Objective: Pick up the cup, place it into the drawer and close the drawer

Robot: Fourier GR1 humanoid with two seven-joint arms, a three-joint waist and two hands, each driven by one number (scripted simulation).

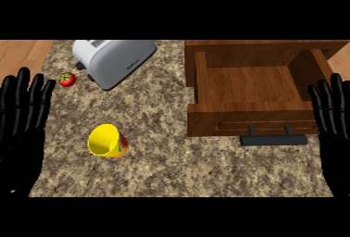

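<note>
A yellow cup stands upright on the speckled counter, its mouth facing up. To its upper right stands a wooden drawer, pulled open and holding nothing, with a dark handle on its front. My left hand stays at the left edge, fingers straight up, well apart from the cup. At the right edge my right hand is likewise open, beside the drawer's right wall.
A silver toaster sits at the back of the counter, left of the drawer. A small red strawberry lies to the toaster's left. Wooden floor shows beyond the counter's left edge.
</note>
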